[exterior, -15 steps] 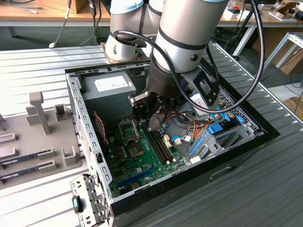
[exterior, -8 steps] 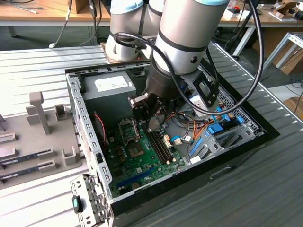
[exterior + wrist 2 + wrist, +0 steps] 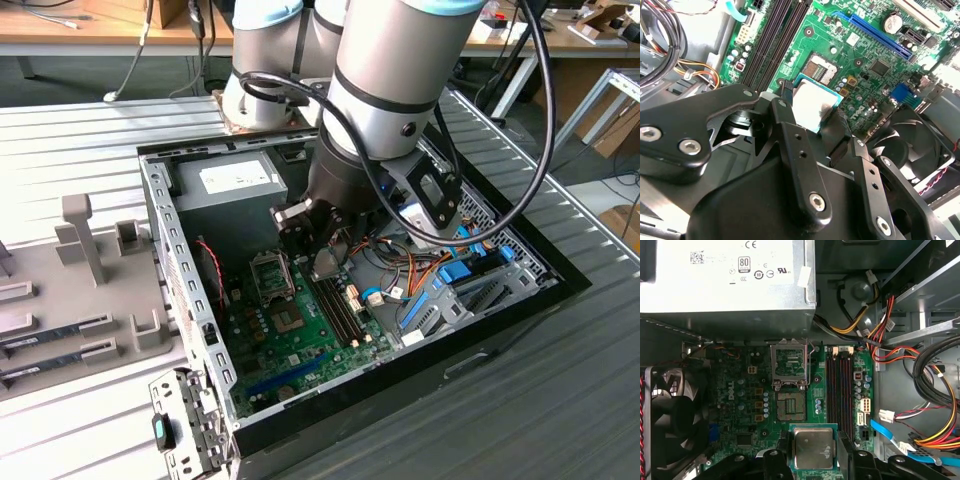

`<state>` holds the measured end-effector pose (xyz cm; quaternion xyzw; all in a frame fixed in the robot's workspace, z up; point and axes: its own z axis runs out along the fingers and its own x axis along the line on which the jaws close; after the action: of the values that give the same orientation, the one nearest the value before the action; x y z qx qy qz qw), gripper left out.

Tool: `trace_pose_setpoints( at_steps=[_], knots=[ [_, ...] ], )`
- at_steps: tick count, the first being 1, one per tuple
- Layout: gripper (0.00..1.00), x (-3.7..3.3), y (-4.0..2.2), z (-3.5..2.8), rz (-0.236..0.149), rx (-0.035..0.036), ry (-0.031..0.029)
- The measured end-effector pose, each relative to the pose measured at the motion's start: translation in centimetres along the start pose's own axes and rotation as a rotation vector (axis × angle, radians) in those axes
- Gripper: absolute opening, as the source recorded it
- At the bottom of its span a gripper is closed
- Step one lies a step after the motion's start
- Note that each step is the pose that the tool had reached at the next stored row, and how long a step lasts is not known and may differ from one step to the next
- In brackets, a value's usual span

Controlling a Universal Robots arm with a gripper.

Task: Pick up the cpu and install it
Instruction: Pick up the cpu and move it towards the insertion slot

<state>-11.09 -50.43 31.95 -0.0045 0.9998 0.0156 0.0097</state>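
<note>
**cpu [image 3: 813,448] gripped, over the board, not seated**

Exterior view, left to right: open socket [image 3: 288,320] sits left of centre, and the hand [image 3: 322,250] hangs at centre inside the case. In the first wrist view the hand is clamped on the cpu's opposite edges, chip beside the socket and not in it. I judge this the carry step. Seating calls for the chip level and square to the socket.
</note>
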Motion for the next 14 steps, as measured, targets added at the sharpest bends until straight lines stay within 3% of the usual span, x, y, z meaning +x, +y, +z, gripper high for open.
trace_pose_setpoints(
  at_steps=[14],
  knots=[
    [0.47, 0.01, -0.06, 0.39, 0.000, 0.0000, 0.0000]
  ],
)
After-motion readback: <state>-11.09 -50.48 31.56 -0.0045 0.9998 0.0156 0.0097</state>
